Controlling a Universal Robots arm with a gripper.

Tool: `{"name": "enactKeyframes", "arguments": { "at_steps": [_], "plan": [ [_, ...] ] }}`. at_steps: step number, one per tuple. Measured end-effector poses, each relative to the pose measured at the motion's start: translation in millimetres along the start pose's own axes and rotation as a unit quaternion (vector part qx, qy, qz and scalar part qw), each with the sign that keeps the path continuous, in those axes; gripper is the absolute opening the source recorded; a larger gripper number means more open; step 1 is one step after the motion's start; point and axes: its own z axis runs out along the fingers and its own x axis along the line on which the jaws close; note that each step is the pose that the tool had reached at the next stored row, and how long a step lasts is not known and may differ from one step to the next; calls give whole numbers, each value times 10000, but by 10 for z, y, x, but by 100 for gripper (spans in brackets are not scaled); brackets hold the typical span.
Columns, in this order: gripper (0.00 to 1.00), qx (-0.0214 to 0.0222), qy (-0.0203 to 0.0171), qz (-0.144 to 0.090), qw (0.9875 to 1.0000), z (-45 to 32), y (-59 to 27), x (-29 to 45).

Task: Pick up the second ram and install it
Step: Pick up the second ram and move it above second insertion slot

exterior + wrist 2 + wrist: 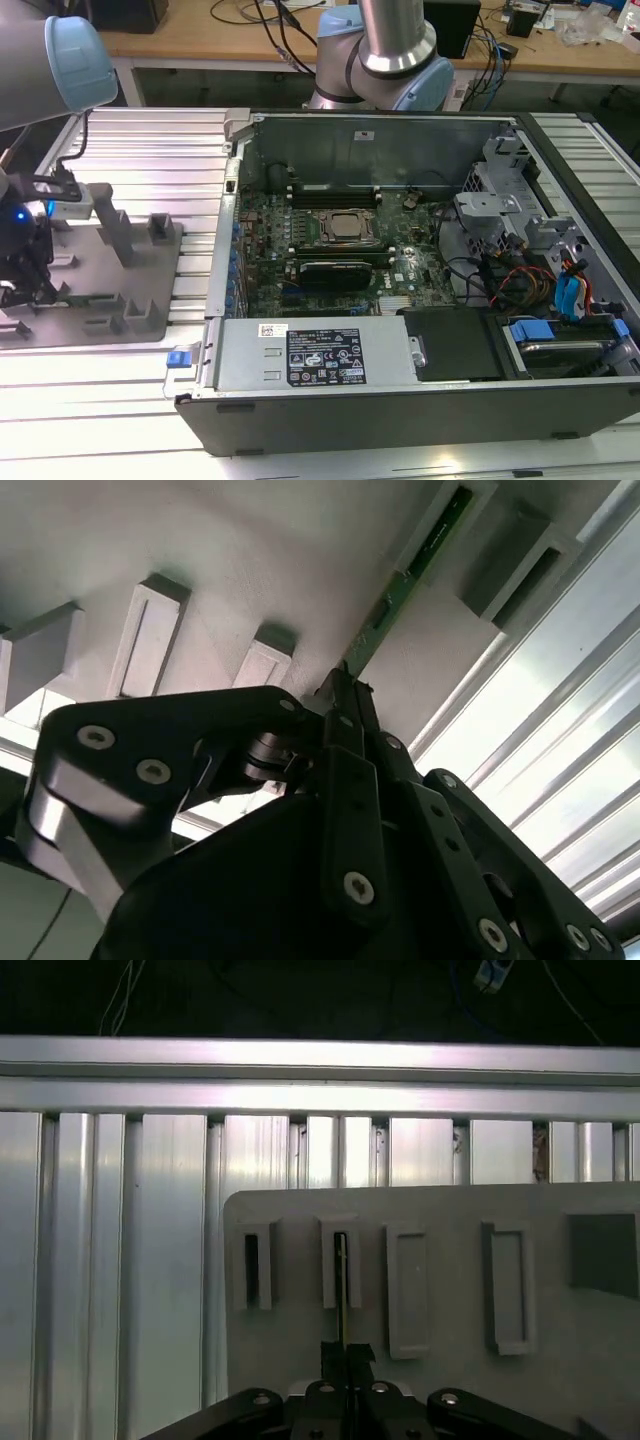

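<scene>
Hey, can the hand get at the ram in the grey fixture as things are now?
Likely yes. In the second wrist view the hand is right at the ram, its fingertips closed on the near end of the stick, which sits in a slot of the fixture. Nothing lies between them.

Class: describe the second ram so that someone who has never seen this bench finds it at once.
Find the open computer case; on the exterior view's left of it lies a grey fixture plate. There the gripper pinches the second ram: a thin green board on edge, unlike the grey blocks around it.
</scene>
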Motion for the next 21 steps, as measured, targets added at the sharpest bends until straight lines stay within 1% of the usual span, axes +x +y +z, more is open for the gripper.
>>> {"name": "enactKeyframes", "arguments": {
  "at_steps": [1,3,9,13,21],
  "plan": [
    [9,0,-3,73,10000,0,0,0],
    [9,0,-4,76,10000,1,0,0],
    [9,0,2,-85,10000,0,0,0],
    [9,0,3,-96,10000,-1,0,0],
    [9,0,1,-96,10000,-77,3,0]
  ]
}}
